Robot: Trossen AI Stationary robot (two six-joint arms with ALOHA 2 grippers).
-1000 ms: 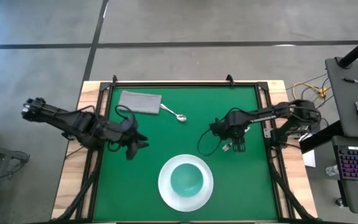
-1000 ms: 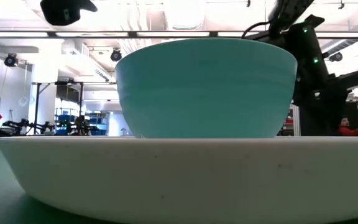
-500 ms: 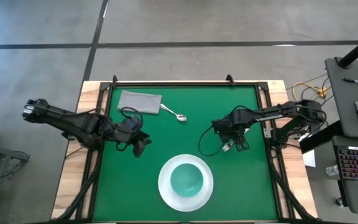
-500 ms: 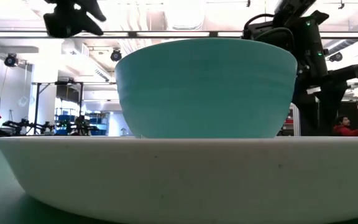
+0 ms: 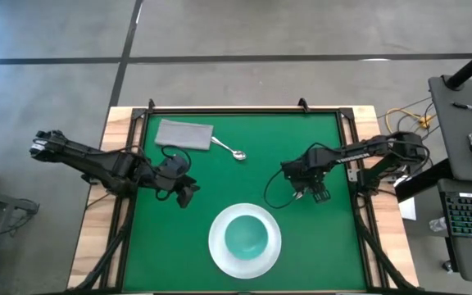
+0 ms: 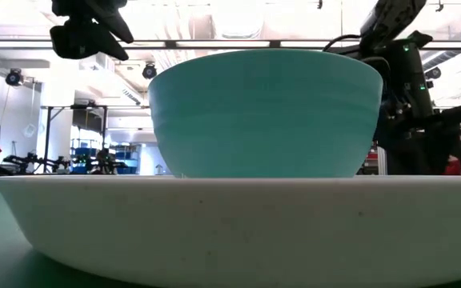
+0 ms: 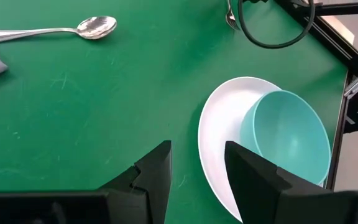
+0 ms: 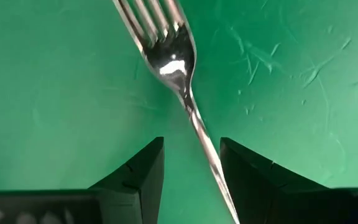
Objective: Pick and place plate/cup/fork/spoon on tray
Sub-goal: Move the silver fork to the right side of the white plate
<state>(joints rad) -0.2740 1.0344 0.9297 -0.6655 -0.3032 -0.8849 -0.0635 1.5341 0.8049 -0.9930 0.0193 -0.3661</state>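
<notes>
The white plate [image 5: 245,239] lies on the green mat near the table's front, and the teal cup [image 5: 247,236] stands in it; both fill the low view [image 6: 266,112]. The fork [image 8: 174,59] lies flat on the mat. My right gripper [image 8: 191,144] is open just above it, one finger on each side of its handle, and I see no contact. The spoon [image 5: 230,150] lies at the back beside a grey folded cloth [image 5: 185,133]. My left gripper [image 5: 187,193] is open and empty, left of the plate [image 7: 219,130].
The green mat has a dark raised frame [image 5: 240,111] around it, on a wooden table. A black cable loop [image 5: 270,195] hangs from the right arm between the fork and the plate. A desk with a keyboard [image 5: 469,217] stands to the right of the table.
My left gripper has come down a little. My right gripper has shifted slightly toward the right and near edges and come down over the fork. The plate, cup, spoon and cloth have stayed where they were.
</notes>
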